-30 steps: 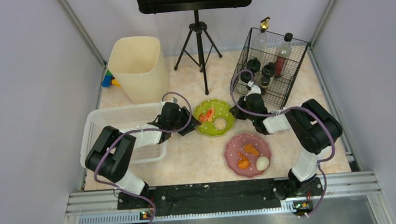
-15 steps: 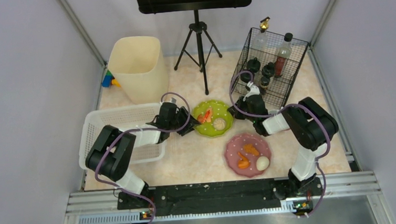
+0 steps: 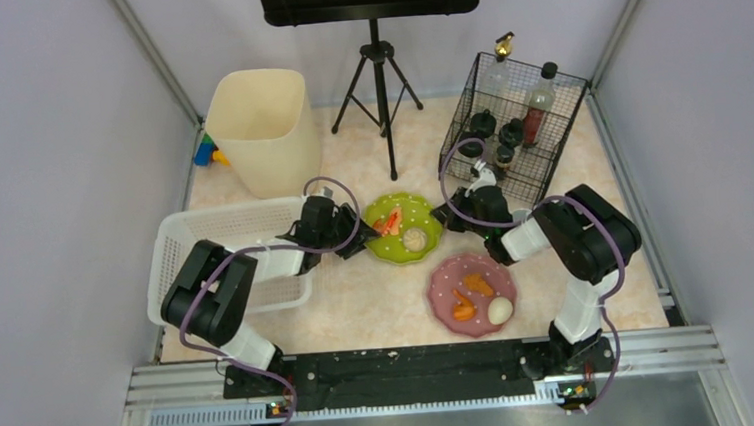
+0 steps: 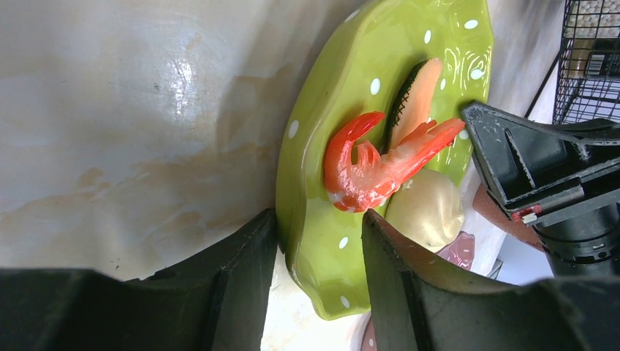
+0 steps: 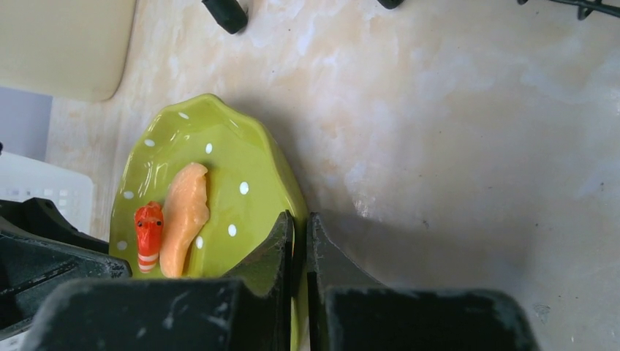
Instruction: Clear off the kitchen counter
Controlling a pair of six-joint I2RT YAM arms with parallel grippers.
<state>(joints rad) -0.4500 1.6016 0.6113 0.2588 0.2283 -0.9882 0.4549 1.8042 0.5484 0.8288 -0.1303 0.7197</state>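
While both arms met at the green plate (image 5: 219,131), we judged the step in hand to be taking that plate off the kitchen counter (image 3: 369,304), where it lay mid-table between the white basket (image 3: 214,229) and the black wire rack (image 3: 549,151). Our left gripper (image 4: 318,241) was part open around the plate's left rim, one finger under and one over. Our right gripper (image 5: 298,227) pinched the opposite rim, its jaws almost together. We could not tell whether the plate had left the surface. On it lay a toy shrimp (image 4: 365,172), a pale orange slice (image 5: 183,212) and a cream lump (image 4: 424,208). The next move probably called for raising both arms together and level, so nothing slid off. The cream bin (image 3: 262,131) looked a likely place for the food. A tripod stand (image 3: 382,92) stood beside that route, and the pink plate (image 3: 492,265), also loaded, waited just beside the right arm
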